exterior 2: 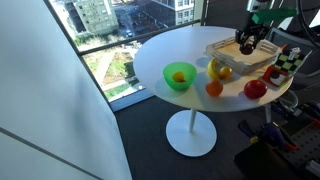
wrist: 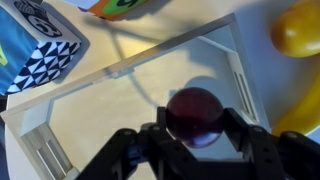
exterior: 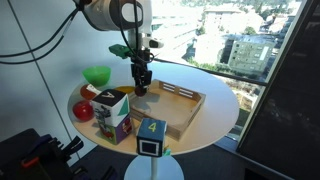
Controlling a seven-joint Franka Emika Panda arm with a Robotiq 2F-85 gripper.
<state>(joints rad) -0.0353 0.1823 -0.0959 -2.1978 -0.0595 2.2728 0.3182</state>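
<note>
Fingers [wrist: 155,142] clamping dark red plum [wrist: 195,115] at six o'clock, hanging over wooden tray [wrist: 110,100]; banana [wrist: 298,30] lying at three o'clock. Seemingly mid-carry; next move needing steady grip, clearance from tray wall.

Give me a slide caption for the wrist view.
Gripper holding a dark red fruit over the wooden tray, yellow fruit alongside.

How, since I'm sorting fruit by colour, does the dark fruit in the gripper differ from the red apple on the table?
Colour: the dark fruit is deep maroon, while the red apple is a brighter red. Place: the dark fruit sits between the fingers of the gripper over the wooden tray; the red apple rests on the table, outside the tray and away from the gripper. Both look round.
</note>
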